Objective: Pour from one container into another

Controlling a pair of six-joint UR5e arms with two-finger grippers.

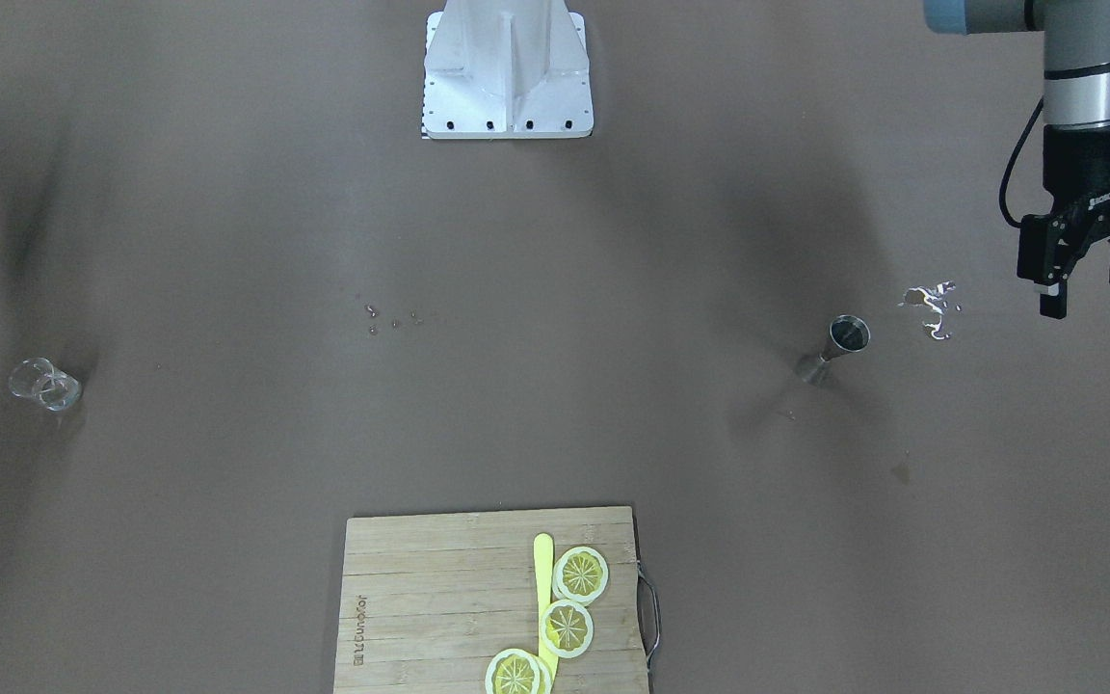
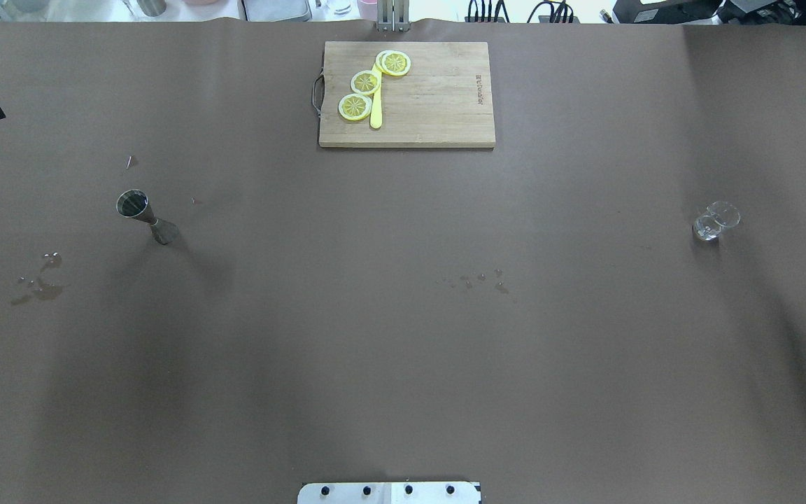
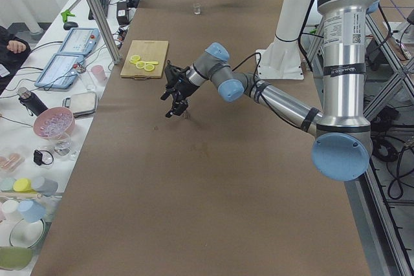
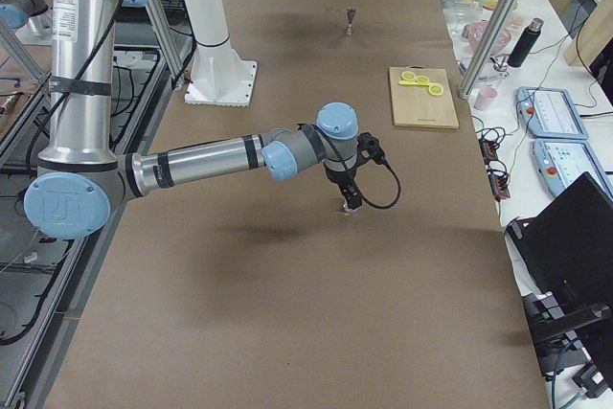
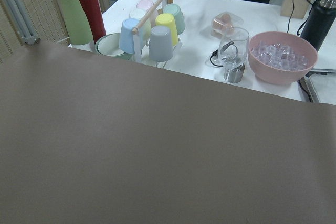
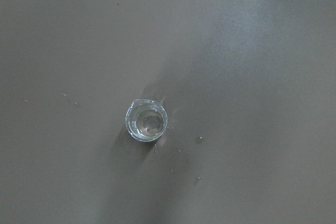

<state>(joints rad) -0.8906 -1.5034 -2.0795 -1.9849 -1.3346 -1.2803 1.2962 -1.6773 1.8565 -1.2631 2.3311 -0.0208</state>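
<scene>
A metal jigger [image 1: 839, 345] [image 2: 140, 213] stands upright on the brown table, on my left side. My left gripper [image 1: 1087, 284] hangs above the table beyond the jigger, toward the table's end, open with nothing between its fingers. A small clear glass [image 1: 44, 384] [image 2: 714, 222] stands far off on my right side. The right wrist view looks straight down on this glass [image 6: 146, 120], with no fingers showing. My right gripper [image 4: 350, 200] hovers over the glass in the right side view; it is open.
A wooden cutting board [image 2: 438, 105] with lemon slices [image 2: 366, 82] and a yellow knife lies at the far middle edge. A water puddle [image 1: 931, 306] sits between jigger and left gripper. Droplets [image 1: 391, 318] dot the centre. A side table holds cups [image 5: 157, 38] and an ice bowl [image 5: 282, 56].
</scene>
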